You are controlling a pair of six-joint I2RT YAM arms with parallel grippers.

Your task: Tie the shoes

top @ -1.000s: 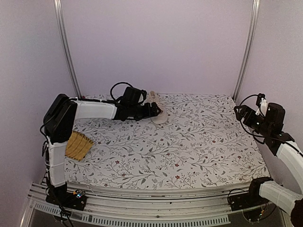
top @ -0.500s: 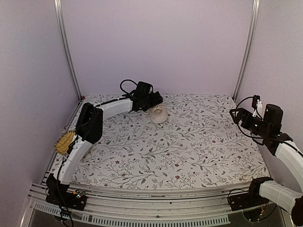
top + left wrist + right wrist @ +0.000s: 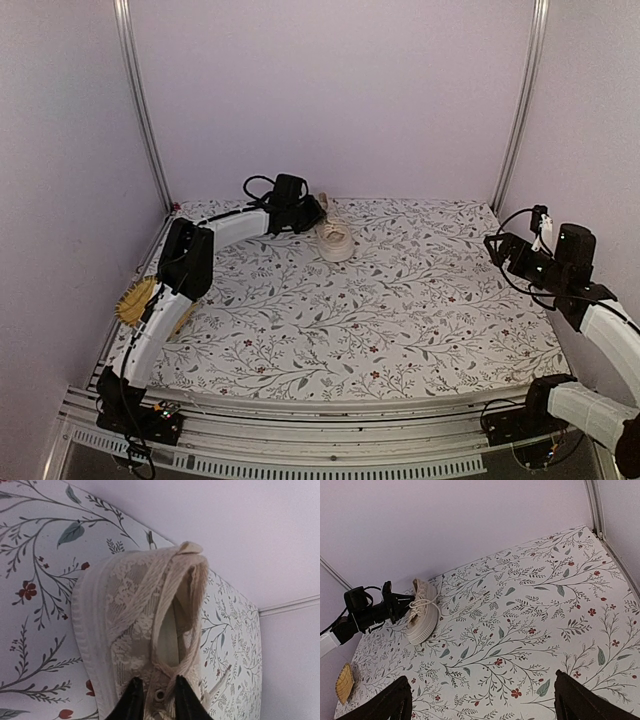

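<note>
Nearest, at the left edge of the floral-cloth counter [image 3: 400, 310], the flat yellow woven mat [image 3: 133, 300] lies partly hidden under the left arm, which has stretched out over it within the last second. To the right, the right tool [image 3: 482, 702] stays spread wide and empty, well apart from the work. At the far back sits the cream low-top lace-up sneaker [image 3: 135, 610]. The left tool [image 3: 159, 700], wide a moment ago, has clenched onto its eyelet edge beside the loose pale laces [image 3: 436, 607]. This looks like steadying the sneaker; no knot is begun.

One sneaker [image 3: 335, 238], two arms [image 3: 230, 228] [image 3: 565, 268], and apparently one yellow mat [image 3: 134, 300], half hidden.
</note>
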